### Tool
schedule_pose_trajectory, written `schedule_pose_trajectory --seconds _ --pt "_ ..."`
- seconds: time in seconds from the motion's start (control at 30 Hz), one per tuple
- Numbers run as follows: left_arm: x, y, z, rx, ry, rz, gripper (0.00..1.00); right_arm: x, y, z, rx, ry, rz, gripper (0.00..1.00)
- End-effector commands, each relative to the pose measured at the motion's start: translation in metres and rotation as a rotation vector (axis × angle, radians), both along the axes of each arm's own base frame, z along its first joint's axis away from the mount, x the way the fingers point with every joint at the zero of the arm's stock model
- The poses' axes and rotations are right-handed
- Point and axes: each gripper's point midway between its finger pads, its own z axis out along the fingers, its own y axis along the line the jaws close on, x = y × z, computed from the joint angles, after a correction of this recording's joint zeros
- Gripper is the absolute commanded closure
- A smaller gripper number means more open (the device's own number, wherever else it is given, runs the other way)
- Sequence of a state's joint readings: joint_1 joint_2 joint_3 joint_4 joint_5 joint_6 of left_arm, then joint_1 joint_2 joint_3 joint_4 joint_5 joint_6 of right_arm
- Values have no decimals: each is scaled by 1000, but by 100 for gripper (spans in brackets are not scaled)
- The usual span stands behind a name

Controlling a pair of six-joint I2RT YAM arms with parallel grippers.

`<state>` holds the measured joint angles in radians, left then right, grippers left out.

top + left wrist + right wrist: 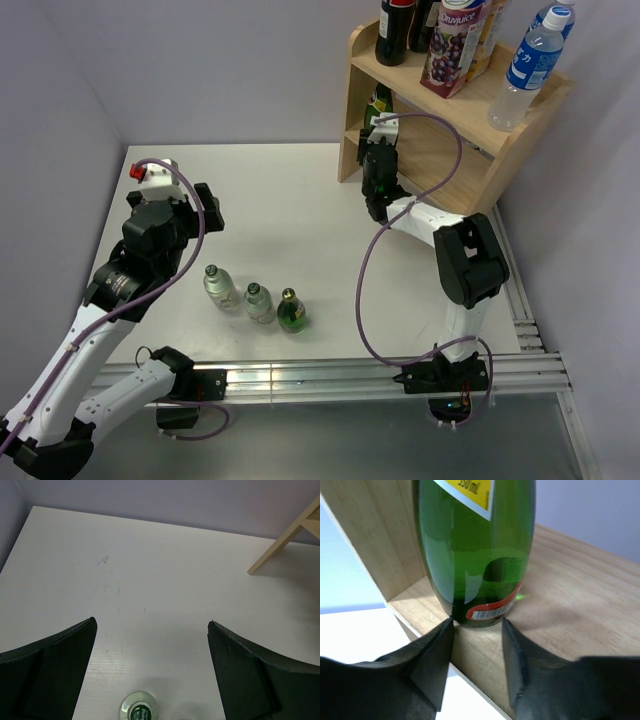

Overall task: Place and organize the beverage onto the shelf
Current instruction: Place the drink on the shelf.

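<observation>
Opening the right claw (477,627) at the foot of a green bottle (475,555), upright at the left front corner of the lower board of the shelf (570,590), dead ahead of the fingers, long axis vertical. On the top board: cola bottles (395,30), juice carton (452,45), water bottle (530,65). Hanging wide open and empty with the left claw (152,630) over the tabletop (150,555); just beneath, toward the near edge, three upright bottles (257,300), closest to that claw, probably next.

A robotics lab bench — left arm (110,300) and right arm (462,262) bolted to aluminium rails (330,372) along the frame's bottom, white table (290,200) boxed in by plain grey walls (220,70).
</observation>
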<state>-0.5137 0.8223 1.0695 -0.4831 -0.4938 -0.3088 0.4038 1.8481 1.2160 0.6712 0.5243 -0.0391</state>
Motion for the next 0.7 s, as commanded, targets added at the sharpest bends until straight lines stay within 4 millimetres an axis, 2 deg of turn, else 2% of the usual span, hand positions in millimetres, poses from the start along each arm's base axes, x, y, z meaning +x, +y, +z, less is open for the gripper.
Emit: schedule_pose_trajectory --seconds 0.0,0.07,0.1,0.2,0.43,0.53,0.6,0.67 --pt "1 2 6 -8 -22 12 1 -5 -11 -17 -4 69 -18 48" --pt "1 3 6 -9 -22 16 0 -13 -11 -5 17 42 -1 38" --pt "1 3 6 -10 -22 17 0 -18 -9 -7 12 48 10 35" --pt "1 4 6 -12 -22 23 1 -29 -2 2 11 39 27 24" --pt "-2 14 8 -37 -5 89 0 -50 3 25 31 -3 49 18" --pt "-5 18 0 -63 35 127 0 -69 7 43 26 -28 64 16" --pt "-10 20 0 -107 46 147 0 -79 11 46 11 -14 75 15" --pt "-15 16 2 -143 46 119 0 -93 19 57 21 -19 95 13"
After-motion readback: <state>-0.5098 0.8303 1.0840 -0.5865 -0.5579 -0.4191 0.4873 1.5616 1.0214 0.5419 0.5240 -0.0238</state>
